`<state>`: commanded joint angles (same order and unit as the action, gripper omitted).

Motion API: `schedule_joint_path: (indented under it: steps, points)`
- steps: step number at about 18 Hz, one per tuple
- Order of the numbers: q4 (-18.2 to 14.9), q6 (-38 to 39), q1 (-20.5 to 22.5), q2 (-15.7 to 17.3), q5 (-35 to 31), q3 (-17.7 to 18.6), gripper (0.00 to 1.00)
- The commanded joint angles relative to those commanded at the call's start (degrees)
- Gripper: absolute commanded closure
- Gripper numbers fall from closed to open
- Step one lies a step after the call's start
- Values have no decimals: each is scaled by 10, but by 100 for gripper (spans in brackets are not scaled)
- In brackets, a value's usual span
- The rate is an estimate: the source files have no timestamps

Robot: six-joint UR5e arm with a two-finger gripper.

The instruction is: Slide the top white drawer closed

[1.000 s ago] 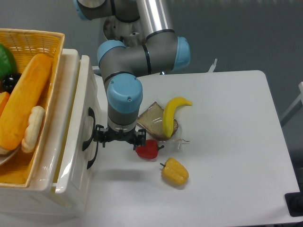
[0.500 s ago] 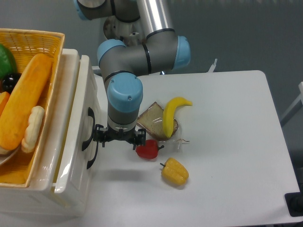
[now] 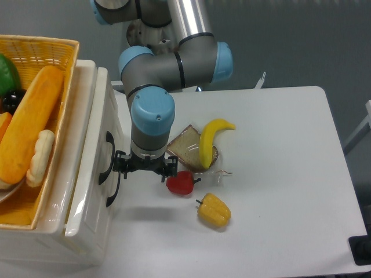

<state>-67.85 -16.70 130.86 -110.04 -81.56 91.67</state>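
Table (image 3: 278, 191): basket (image 3: 55, 49) w/ bread (image 3: 32, 121).

Beside my black fingers (image 3: 170, 167): the glossy white plastic top drawer (image 3: 95, 168) with its black arched handle (image 3: 106, 157), a red pepper (image 3: 181, 183), a yellow pepper (image 3: 214, 210).

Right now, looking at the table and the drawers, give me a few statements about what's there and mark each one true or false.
1. The gripper sits beside the top white drawer. True.
2. The banana lies in the yellow wicker basket. False: it lies on the table, partly over a slice of bread.
3. The red pepper sits on the table near the gripper. True.
4. The yellow pepper is held in the gripper. False: it lies free on the table.
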Motion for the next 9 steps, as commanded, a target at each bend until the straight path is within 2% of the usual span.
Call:
schedule_joint_path:
  steps: [6, 9]
  points:
    - [-3, -8, 61, 11, -9, -7, 0]
    - [-4, -37, 104, 15, -44, -14, 0]
